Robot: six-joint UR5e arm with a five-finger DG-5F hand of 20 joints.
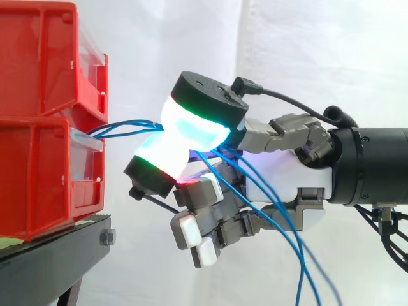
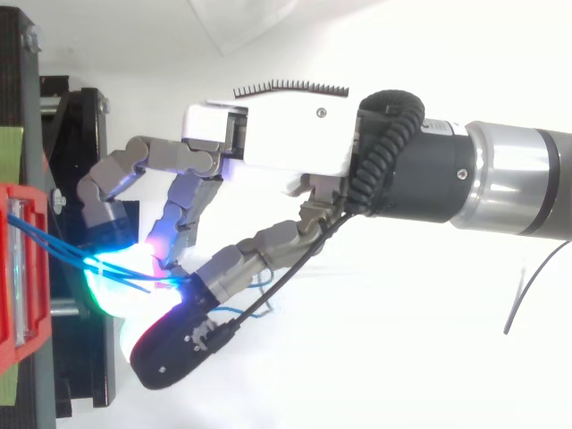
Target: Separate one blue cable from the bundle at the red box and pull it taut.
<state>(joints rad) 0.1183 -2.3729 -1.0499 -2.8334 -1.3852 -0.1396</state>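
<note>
Blue cables [image 1: 125, 127], bins [image 1: 38, 70] to robot hand [image 2: 286, 143], seemingly

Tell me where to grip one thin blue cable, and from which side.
Grip the short level span of the thin blue cables between the red plastic bins and the hand, coming in level from the bins' front. The strands spread apart there, just ahead of where the glowing pads pinch them.

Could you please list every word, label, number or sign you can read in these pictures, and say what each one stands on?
None can be read.
A small pale print on the black wrist is too small to read.
The red bins, the blue cables and the hand carry no legible text.
</note>
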